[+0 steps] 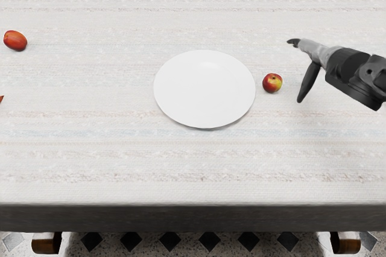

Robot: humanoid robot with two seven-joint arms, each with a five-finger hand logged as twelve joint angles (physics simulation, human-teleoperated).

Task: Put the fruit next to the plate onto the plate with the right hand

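Observation:
A white round plate [204,88] lies in the middle of the pale table. Just right of its rim sits a small red and yellow apple [272,82], resting on the table and touching nothing. My right hand [304,67] comes in from the right edge, a short way right of the apple and above the table. Its fingers [308,82] are spread, one pointing down and another pointing left, and they hold nothing. The left arm does not show.
A second red fruit [15,40] lies far off at the table's left edge. A small red tip [1,98] peeks in at the left border below it. The table's front edge [193,206] runs across the lower part of the view.

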